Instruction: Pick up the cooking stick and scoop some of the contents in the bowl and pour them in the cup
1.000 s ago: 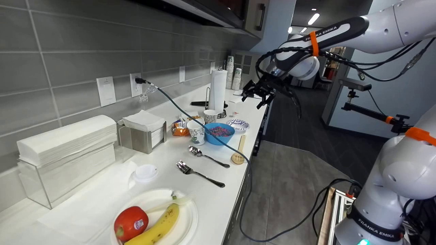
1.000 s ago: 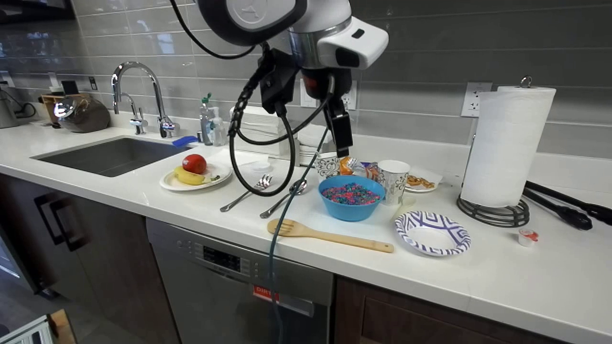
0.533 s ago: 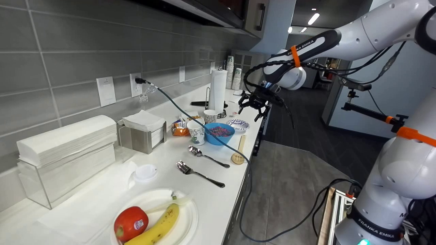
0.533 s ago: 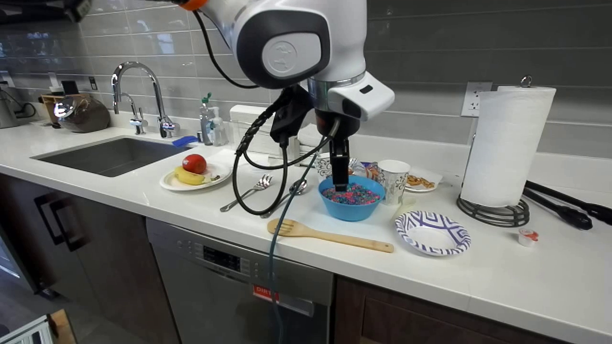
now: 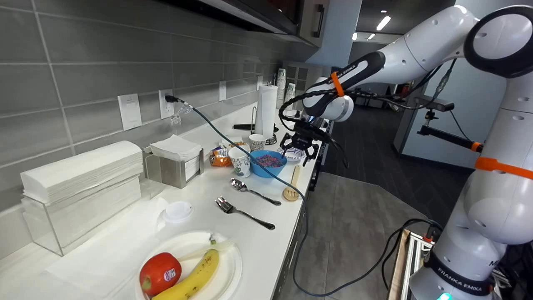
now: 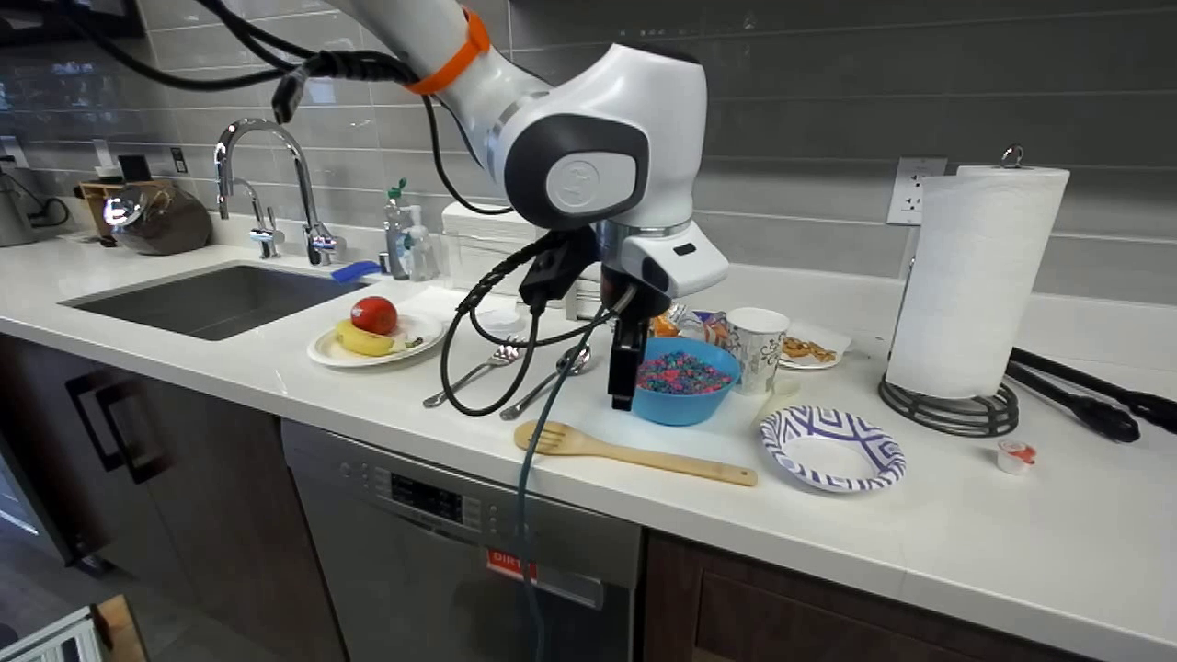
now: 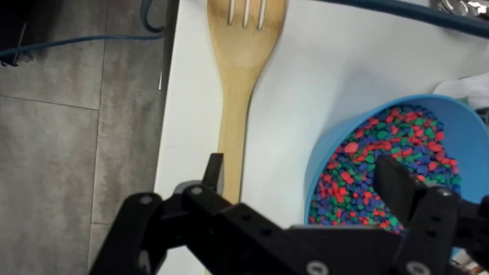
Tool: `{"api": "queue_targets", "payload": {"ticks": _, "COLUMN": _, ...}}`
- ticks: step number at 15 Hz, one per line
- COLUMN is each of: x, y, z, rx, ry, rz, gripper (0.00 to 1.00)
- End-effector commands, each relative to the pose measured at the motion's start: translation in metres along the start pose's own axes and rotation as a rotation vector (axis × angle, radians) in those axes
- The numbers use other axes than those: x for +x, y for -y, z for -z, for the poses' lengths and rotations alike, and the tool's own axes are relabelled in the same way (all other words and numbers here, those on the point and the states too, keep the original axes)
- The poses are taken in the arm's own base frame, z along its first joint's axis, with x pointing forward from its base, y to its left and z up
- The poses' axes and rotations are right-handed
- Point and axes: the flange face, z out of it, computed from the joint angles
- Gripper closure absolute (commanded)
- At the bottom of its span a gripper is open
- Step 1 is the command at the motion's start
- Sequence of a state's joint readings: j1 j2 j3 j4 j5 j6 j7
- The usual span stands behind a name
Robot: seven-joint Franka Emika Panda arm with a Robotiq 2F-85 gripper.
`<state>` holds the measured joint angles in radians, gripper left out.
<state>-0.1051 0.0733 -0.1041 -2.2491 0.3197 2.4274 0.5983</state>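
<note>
The wooden cooking stick (image 6: 634,452), slotted at one end, lies flat along the counter's front edge. It also shows in the other exterior picture (image 5: 295,177) and the wrist view (image 7: 237,84). The blue bowl (image 6: 676,411) of red, green and blue bits stands behind it; in the wrist view the bowl (image 7: 324,149) is at right. A patterned paper cup (image 5: 240,163) stands beside the bowl, and another cup (image 6: 756,348) stands on its far side. My gripper (image 7: 300,168) is open and empty above the counter, one finger over the stick's handle, the other over the bowl.
A blue-green cable (image 5: 275,177) crosses the counter near the stick's slotted end. A metal spoon (image 5: 254,192) and fork (image 5: 243,212) lie nearby. A purple-patterned paper plate (image 6: 832,450) sits near the handle end. A paper towel roll (image 6: 975,285) stands farther along.
My arm has come down toward the counter, and the gripper has moved lower, now level with the bowl in view. The gripper stays open. The objects have not moved.
</note>
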Motion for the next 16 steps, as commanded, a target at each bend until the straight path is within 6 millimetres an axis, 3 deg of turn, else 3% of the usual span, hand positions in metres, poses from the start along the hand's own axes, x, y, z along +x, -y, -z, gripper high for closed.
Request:
{"api": "queue_targets", "payload": {"ticks": 1, "x": 0.000, "y": 0.003, "z": -0.025, "rx": -0.064, "ry": 0.049, "rz": -0.055, "gripper": 0.00}}
{"api": "queue_targets", "payload": {"ticks": 7, "x": 0.002, "y": -0.006, "z": -0.049, "rx": -0.113, "ry": 0.058, "rz": -0.111, "gripper": 0.00}}
{"api": "queue_targets", "payload": {"ticks": 12, "x": 0.005, "y": -0.006, "z": -0.045, "rx": -0.109, "ry": 0.028, "rz": -0.105, "gripper": 0.00}}
{"api": "queue_targets", "payload": {"ticks": 16, "x": 0.004, "y": -0.001, "z": -0.028, "rx": -0.092, "ry": -0.018, "rz": -0.069, "gripper": 0.00}}
